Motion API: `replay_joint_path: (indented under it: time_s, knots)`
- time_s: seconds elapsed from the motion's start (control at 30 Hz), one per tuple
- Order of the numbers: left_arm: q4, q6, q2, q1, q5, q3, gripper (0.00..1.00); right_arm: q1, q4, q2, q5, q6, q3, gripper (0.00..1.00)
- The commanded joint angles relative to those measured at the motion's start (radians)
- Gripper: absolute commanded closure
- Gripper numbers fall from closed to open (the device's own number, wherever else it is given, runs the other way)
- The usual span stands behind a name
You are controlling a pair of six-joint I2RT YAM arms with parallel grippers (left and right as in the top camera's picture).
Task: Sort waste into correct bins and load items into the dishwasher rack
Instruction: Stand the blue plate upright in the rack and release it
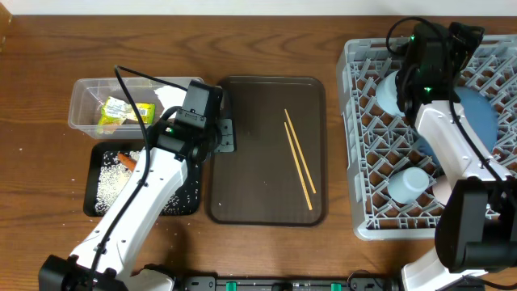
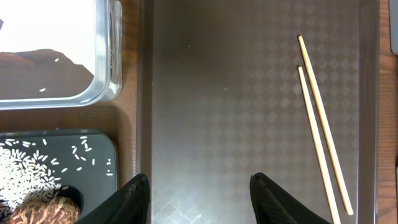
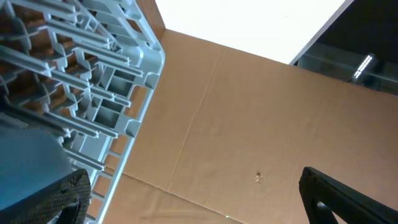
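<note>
We find the chopsticks (image 1: 299, 159) on the serving tray (image 1: 242, 186), long axis near-to-far and slightly slanted, just right of the nearer left gripper (image 2: 199, 186) — jaws apart, empty — while the right gripper (image 3: 193, 183) hangs spread wide over the dishwasher rack (image 1: 352, 162).
</note>
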Motion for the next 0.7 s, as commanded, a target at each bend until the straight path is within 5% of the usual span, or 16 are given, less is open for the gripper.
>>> replay_joint_path:
  time_s: [0.0,0.37,0.67]
  knots:
    - [0.000,0.014,0.002,0.002,-0.013,0.011,0.47,0.028,0.002,0.005,-0.023,0.080,0.000,0.01]
    - [0.001,0.013,0.002,0.002,-0.013,0.011,0.47,0.031,-0.050,0.000,-0.136,0.431,0.000,0.01]
    - [0.027,-0.002,0.002,0.002,-0.013,0.011,0.47,0.029,-0.261,-0.034,-0.727,0.922,0.006,0.07]
